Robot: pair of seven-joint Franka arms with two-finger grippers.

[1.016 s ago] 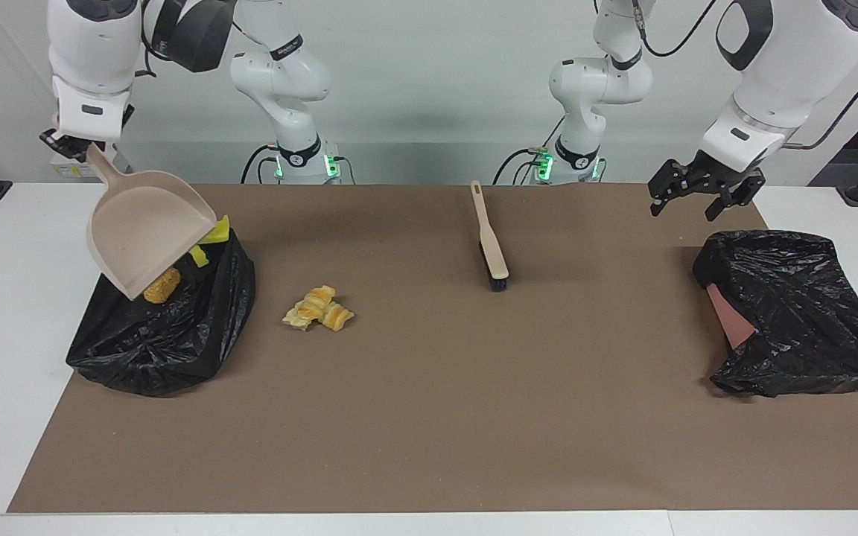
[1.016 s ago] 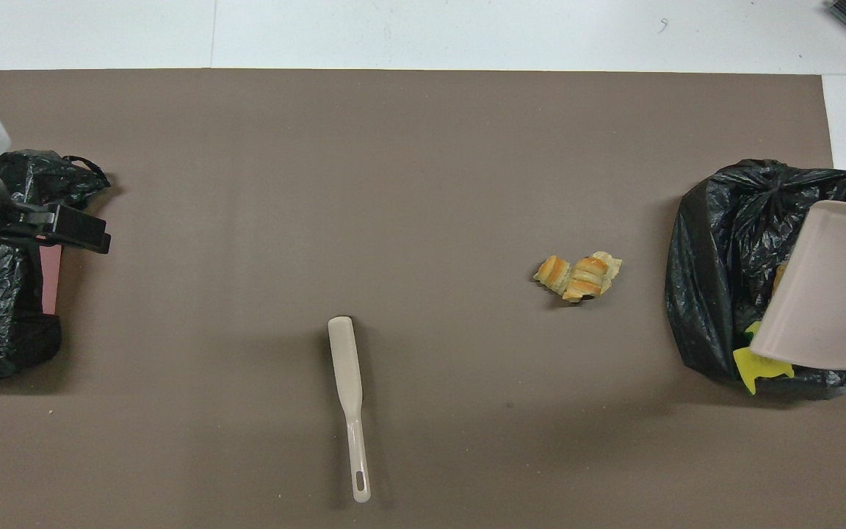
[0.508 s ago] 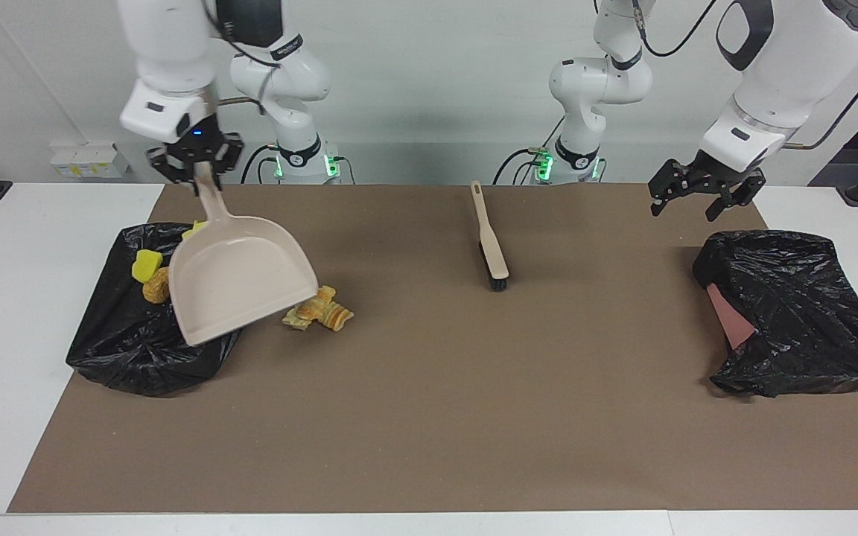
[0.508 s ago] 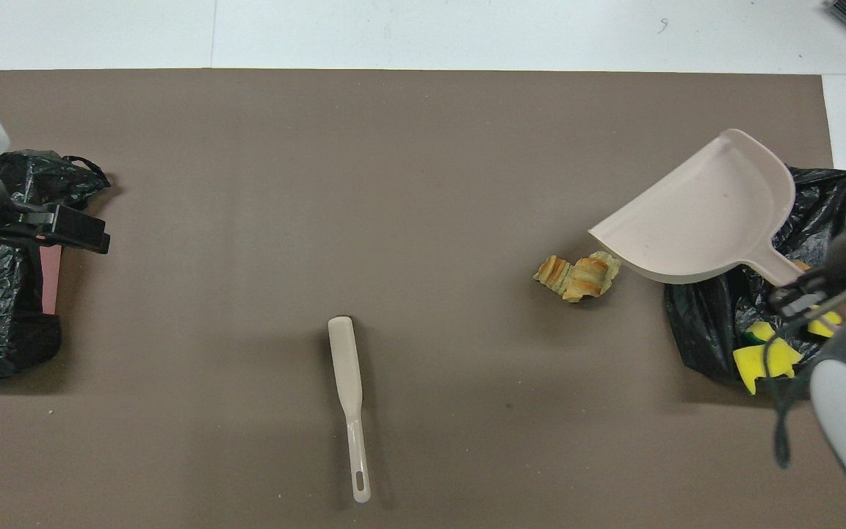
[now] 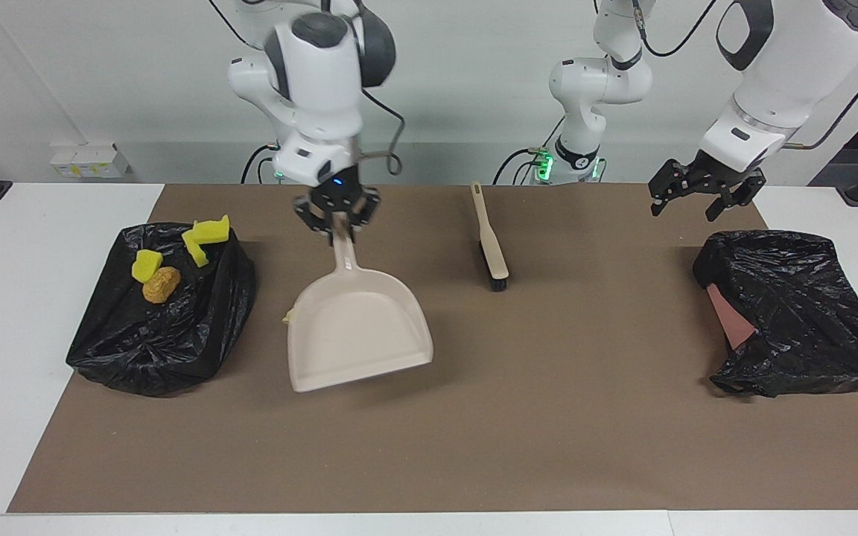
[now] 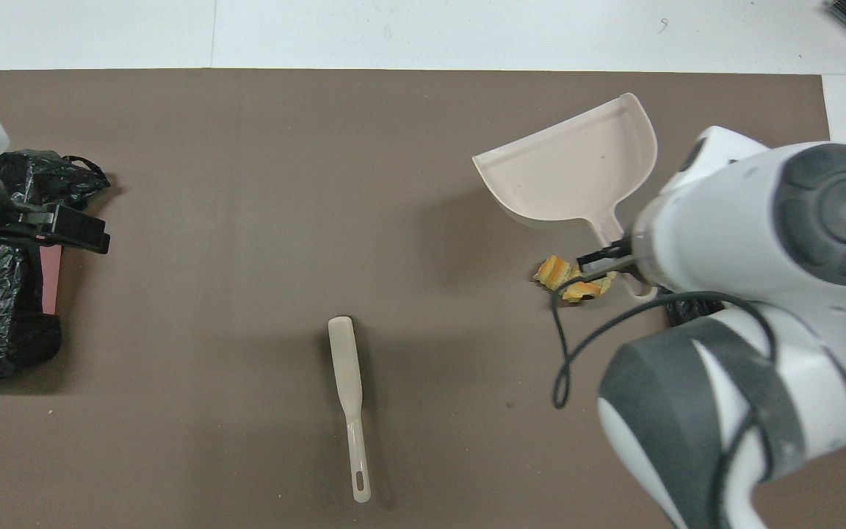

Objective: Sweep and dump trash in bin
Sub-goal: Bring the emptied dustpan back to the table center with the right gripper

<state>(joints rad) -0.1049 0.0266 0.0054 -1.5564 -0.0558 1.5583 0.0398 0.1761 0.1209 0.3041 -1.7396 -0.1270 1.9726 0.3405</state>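
Beige dustpan (image 5: 354,327) pinched at its handle by right pincer (image 5: 337,216); left pincer (image 5: 700,195) spread over black bag (image 5: 794,313); no legible writing.

The dustpan (image 5: 354,327) hides most of the pastry chunks (image 6: 570,278) from the facing view.

Facing view: high, looking toward robots, whole brown mat (image 5: 474,447) visible. Overhead: steep down from robots' end, same mat (image 6: 247,147) shared.

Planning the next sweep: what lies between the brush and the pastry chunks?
Only bare mat lies between brush and pastry chunks; the overhead view shows it.
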